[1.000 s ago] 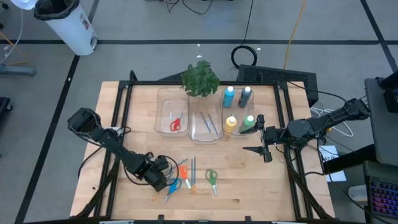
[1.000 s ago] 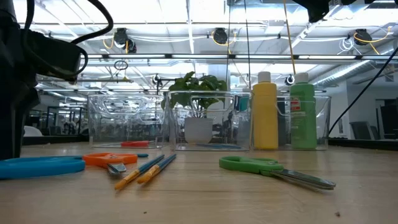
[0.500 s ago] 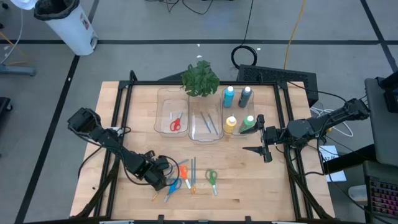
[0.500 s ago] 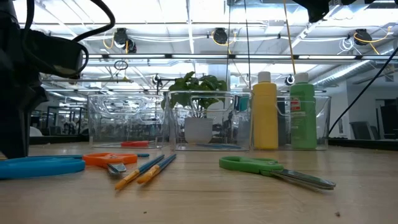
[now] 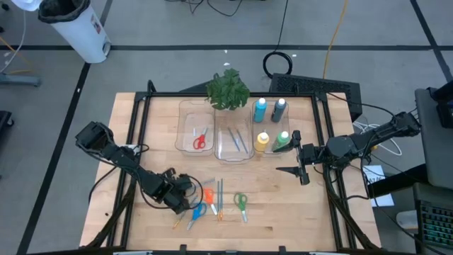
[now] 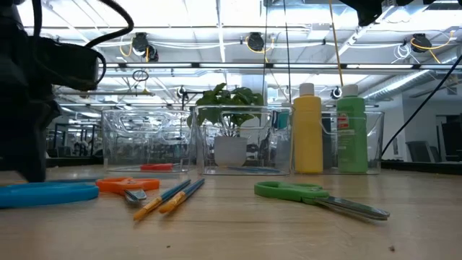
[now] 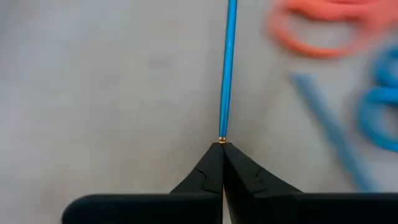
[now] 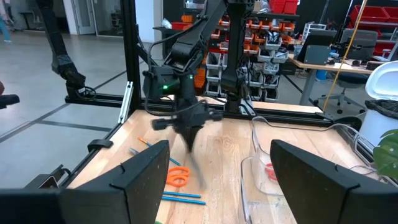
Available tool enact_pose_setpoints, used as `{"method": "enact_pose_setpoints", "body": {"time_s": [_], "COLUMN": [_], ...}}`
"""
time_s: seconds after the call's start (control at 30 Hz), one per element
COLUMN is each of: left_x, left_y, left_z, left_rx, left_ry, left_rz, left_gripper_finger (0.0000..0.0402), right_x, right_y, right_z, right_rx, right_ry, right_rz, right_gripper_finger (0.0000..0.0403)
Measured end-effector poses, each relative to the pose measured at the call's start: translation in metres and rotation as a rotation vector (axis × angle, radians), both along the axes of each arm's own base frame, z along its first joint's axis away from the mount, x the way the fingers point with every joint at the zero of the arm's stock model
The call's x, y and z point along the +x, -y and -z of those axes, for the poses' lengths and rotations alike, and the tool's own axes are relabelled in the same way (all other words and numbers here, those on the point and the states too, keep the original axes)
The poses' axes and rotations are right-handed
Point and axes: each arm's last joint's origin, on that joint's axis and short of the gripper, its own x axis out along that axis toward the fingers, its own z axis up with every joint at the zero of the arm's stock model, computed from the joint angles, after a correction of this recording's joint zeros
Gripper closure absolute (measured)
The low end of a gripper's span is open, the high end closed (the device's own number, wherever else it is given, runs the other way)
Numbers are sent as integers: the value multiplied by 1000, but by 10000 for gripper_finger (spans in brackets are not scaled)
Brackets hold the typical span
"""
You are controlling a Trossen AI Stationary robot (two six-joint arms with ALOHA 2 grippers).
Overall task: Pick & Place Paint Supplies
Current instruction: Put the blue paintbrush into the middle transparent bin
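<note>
Light wood table (image 5: pixel 283 205) on grey floor, bins and plant (image 5: pixel 228 88) at back, scissors (image 5: pixel 241 204) near front, left gripper (image 7: pixel 222 149) pinched shut on blue brush (image 7: pixel 227 68), right gripper (image 5: pixel 296 166) wide, empty.

Robotics lab/workshop: parts shelves (image 8: pixel 261 37), desks (ceiling strip lights (image 6: pixel 238 29)).

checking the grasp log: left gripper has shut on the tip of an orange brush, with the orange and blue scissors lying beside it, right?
Not quite. The left wrist view shows the left gripper shut on the tip of a blue brush, not an orange one. The rest holds: the orange scissors and blue scissors lie beside it.
</note>
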Motion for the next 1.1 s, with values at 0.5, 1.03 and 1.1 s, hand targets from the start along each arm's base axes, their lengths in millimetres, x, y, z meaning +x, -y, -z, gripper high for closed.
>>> {"method": "enact_pose_setpoints", "body": {"time_s": [0.5,1.03,1.1], "left_x": [7,54,58], "left_y": [-3,-26,-31], "left_z": [-51,-101,-105], "left_rx": [13,79,90], "left_ry": [401,885,924], "left_rz": [-41,28,17], "left_gripper_finger": [401,401,401], "right_x": [0,0,0], "right_y": [0,0,0], "right_z": [0,0,0], "right_rx": [0,1,1], "right_ry": [0,0,0], "right_rz": [0,0,0], "right_gripper_finger": [133,133,133]}}
